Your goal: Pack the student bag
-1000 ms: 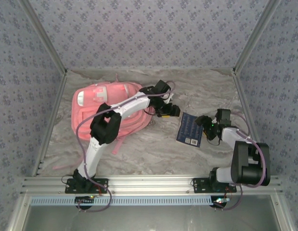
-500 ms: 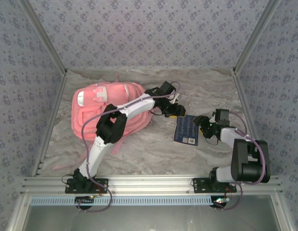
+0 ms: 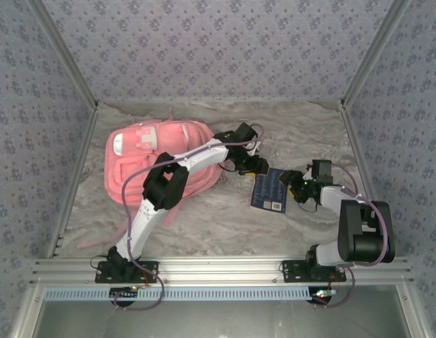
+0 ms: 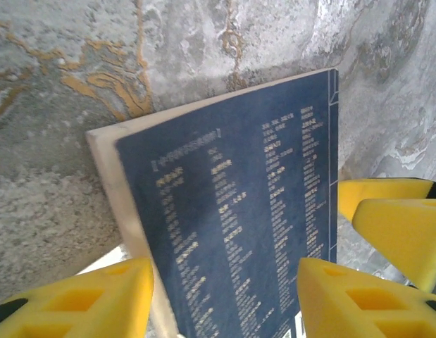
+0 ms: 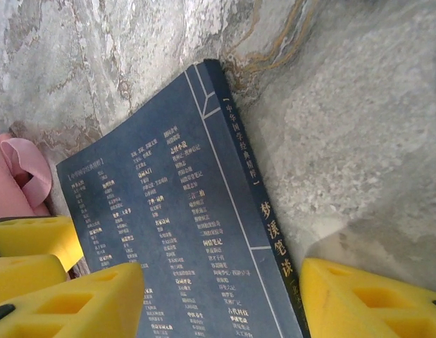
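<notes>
Looking from the top camera, you see the bag (image 3: 133,158) at the back left of the table (image 3: 218,225), lying flat, a white patch near its left end. Your left arm (image 3: 198,155) reaches across the bag's right part, and the left gripper (image 3: 255,169) is at the far edge of the book (image 3: 268,193). This dark blue book lies on the marble to the right of the bag, near it but apart. The right gripper (image 3: 297,186) is at the book's right side, so the book sits between the two grippers. From this height you cannot tell how the jaws stand.

From the left wrist, the book's cover with columns of small pale print comes between the two yellow fingers (image 4: 77,299). The jaws are spread, one on each side of the book; the left finger is close against the cream page edge, the right one overlaps the cover. You cannot tell whether they pinch the book or only stand around it.

From the right wrist, the same book lies between this gripper's yellow fingers, also spread. The right finger is just beside the spine with gold characters. Whether they press it, you cannot tell. A pink piece of the bag shows at the left edge, near the book's corner.
</notes>
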